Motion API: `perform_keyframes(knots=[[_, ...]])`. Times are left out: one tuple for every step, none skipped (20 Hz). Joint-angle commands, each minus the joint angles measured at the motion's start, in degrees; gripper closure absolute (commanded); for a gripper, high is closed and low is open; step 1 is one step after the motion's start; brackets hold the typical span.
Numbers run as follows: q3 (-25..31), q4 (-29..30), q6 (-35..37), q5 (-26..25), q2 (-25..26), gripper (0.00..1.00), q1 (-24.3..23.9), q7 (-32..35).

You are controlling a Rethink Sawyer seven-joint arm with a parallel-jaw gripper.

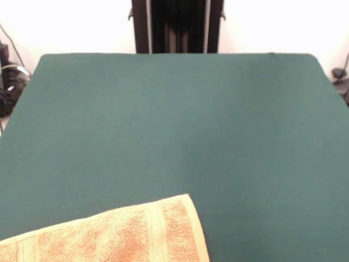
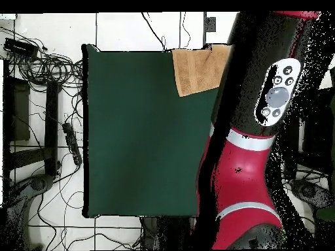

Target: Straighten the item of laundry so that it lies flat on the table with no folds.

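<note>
A robotics lab: red-and-black arm beside a green-clothed table, cables (tangled) across tiled floor.

The towel is rough, looped terry cloth with flat woven bands. The bench wears matt, smooth green cloth. The arm looks glossy, hard-shelled.
</note>
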Motion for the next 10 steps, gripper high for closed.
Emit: perform_keyframes(knots=[[-5.41, 3.27, -0.74, 11.37, -0.06, 1.00, -1.65, -19.95], [-5.25, 0.81, 0.18, 10.15, -0.06, 1.00, -0.81, -21.29], [-4.57, -2.38, 1.13, 8.39, 0.06, 1.00, 0.22, -23.57], [-3.32, -5.72, 2.10, 6.05, 0.20, 1.00, 1.18, -25.88], [-1.44, -9.01, 3.45, 2.89, 0.33, 1.00, 1.98, -27.99], [1.46, -11.56, 4.37, -0.99, 0.47, 1.00, 2.31, -30.25], [4.36, -14.10, 5.28, -4.86, 0.62, 1.00, 2.64, -32.52], [8.42, -16.17, 5.87, -9.59, 0.79, 1.00, 2.54, -34.87], [12.31, -17.69, 5.98, -14.06, 0.92, 1.00, 2.36, -36.83], [16.45, -18.98, 6.18, -18.94, 1.04, 1.00, 2.02, -38.86]])
